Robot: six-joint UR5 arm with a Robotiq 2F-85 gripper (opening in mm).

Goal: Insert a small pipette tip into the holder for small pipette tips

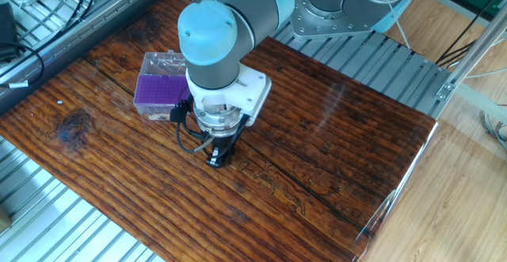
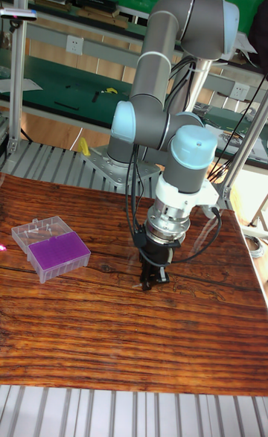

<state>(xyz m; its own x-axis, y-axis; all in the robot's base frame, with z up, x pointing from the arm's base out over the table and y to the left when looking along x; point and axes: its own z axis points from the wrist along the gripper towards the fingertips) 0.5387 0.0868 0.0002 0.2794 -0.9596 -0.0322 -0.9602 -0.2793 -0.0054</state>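
We see an arm (image 2: 160,72) of grey tubular segments with pale blue caps closing its round joints. Below the last joint sits a white plate (image 1: 247,90), then a ribbed silver ring, then the black gripper (image 2: 152,281) with two short dark fingers. Black cables loop from the arm's side to the gripper's body. The arm's base is a silver metal mount (image 1: 337,13), behind the plate.
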